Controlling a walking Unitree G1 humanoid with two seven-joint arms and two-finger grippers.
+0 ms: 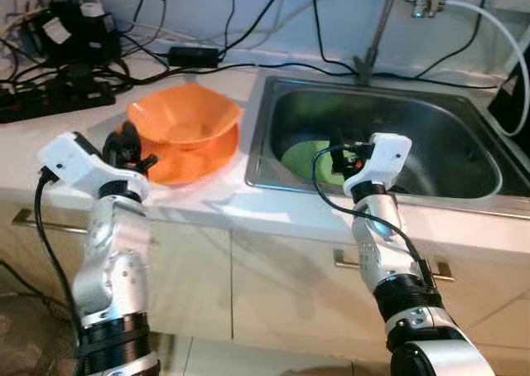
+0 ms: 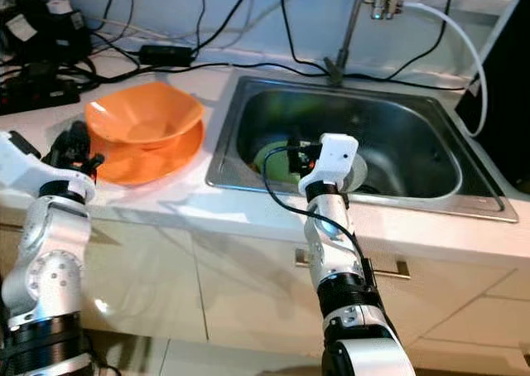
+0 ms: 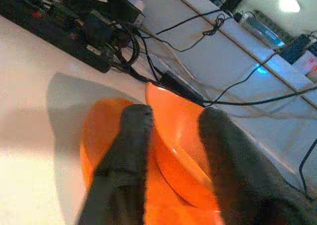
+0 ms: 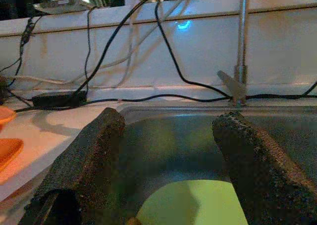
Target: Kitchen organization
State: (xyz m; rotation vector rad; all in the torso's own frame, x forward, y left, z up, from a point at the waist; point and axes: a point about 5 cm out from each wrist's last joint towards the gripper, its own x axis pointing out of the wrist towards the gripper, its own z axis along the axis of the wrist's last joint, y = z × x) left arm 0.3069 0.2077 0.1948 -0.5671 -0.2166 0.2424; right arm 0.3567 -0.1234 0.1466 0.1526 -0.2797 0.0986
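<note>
A white countertop is seen, with cabinet fronts below it. On the right side of it a stainless steel sink is set, and a tap with a white hose stands behind the sink. Inside the sink, at its left part, a light green plate is lying on the bottom.

On the countertop, just left of the sink, an orange bowl is placed on an orange plate; the bowl is tilted a little. Behind them, a black power strip with several plugs and many black cables is laid along the wall.

The left gripper is held at the left edge of the orange dishes. Its fingers are spread, and the rim of the orange bowl is seen between them, but whether it is touched cannot be told.

The right gripper is held over the front edge of the sink, above the green plate. Its two fingers are wide apart and nothing is held between them.
</note>
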